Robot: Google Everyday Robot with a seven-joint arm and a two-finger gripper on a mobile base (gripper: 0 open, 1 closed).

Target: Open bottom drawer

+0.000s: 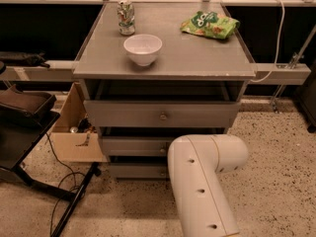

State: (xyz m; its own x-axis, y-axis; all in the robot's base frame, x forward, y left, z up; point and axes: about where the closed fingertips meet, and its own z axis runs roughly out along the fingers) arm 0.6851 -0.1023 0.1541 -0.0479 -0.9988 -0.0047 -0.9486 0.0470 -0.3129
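The grey cabinet (pixel 165 58) has three drawers. The bottom drawer (pixel 138 170) is the slimmest front, low near the floor. Only its left part shows, and its knob shows just left of my white arm (pixel 202 181). Its front sits about flush with the cabinet frame. The middle drawer (pixel 133 146) and the tall top drawer (pixel 160 113) are above it, and the top one's knob shows. My gripper is hidden behind the arm's elbow, in front of the lower drawers.
On the cabinet top stand a white bowl (pixel 142 48), a can (pixel 126 17) and a green snack bag (pixel 210 24). An open cardboard box (pixel 74 135) and a black chair (pixel 24 112) stand to the left. Cables and a stand leg (pixel 74 204) lie on the floor.
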